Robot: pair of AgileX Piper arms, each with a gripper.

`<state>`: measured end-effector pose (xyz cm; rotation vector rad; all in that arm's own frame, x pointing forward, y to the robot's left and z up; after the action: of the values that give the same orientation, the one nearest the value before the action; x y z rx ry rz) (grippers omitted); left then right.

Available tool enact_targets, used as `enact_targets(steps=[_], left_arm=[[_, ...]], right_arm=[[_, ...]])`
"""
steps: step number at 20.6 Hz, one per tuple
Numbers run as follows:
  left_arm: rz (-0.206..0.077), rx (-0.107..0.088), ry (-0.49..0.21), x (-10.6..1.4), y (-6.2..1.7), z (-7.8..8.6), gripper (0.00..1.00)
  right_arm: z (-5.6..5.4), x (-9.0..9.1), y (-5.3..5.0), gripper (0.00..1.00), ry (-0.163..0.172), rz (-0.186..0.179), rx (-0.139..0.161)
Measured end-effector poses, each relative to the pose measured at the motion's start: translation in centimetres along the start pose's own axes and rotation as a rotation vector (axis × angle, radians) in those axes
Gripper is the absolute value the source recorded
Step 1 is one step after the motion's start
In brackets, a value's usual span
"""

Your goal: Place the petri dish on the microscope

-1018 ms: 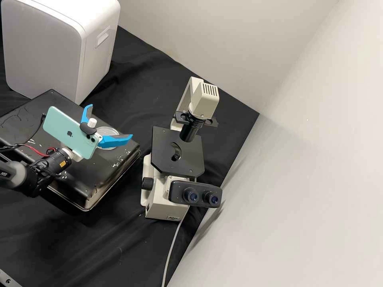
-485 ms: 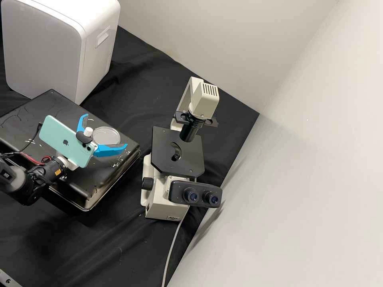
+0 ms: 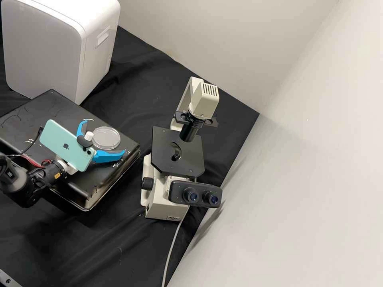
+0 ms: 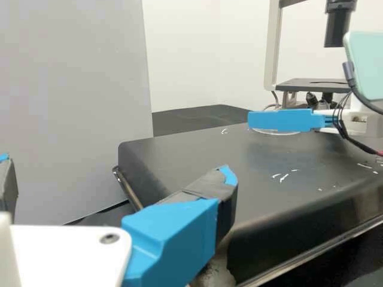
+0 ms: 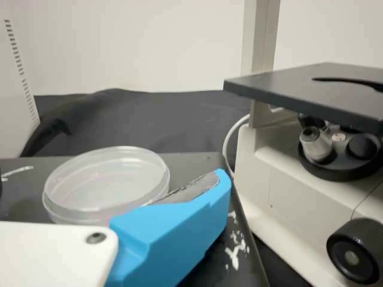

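The right hand [image 3: 104, 136] stood released, its blue fingers spread either side of the petri dish [image 5: 105, 182]. The dish lay on the black case [image 3: 24, 115] near its right edge, left of centre in the high view. A strip of table [image 3: 127, 187] parted case from microscope [image 3: 165, 199]. The left hand [image 4: 114, 179] hung released beside a corner of the case.

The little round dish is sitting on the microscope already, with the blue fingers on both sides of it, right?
Not quite. The petri dish sits on the black case beside the microscope, not on it, as the high view shows. The right gripper does have its blue fingers on both sides of it.
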<state>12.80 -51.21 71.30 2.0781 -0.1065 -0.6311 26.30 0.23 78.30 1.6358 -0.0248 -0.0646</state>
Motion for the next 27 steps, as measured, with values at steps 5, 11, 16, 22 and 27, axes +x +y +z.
enact_targets(steps=[5,11,16,22,27], left_arm=[[0.000,0.000,0.000,0.0,0.00,0.0,1.00],[0.002,0.000,0.008,0.0,0.03,-0.1,1.00],[0.002,0.000,0.008,0.0,0.03,-0.1,1.00],[0.002,0.000,0.008,0.0,0.03,-0.1,1.00],[0.002,0.000,0.008,0.0,0.03,-0.1,1.00]], right_arm=[[0.5,0.5,-0.4,1.00,-0.012,0.005,0.003],[0.5,1.3,-1.2,1.00,-0.007,-0.001,-0.004],[0.6,2.0,-1.6,1.00,-0.012,-0.001,-0.015],[0.6,2.4,-1.8,1.00,-0.006,0.009,-0.022],[0.7,2.8,-2.0,1.00,-0.008,0.013,-0.032]])
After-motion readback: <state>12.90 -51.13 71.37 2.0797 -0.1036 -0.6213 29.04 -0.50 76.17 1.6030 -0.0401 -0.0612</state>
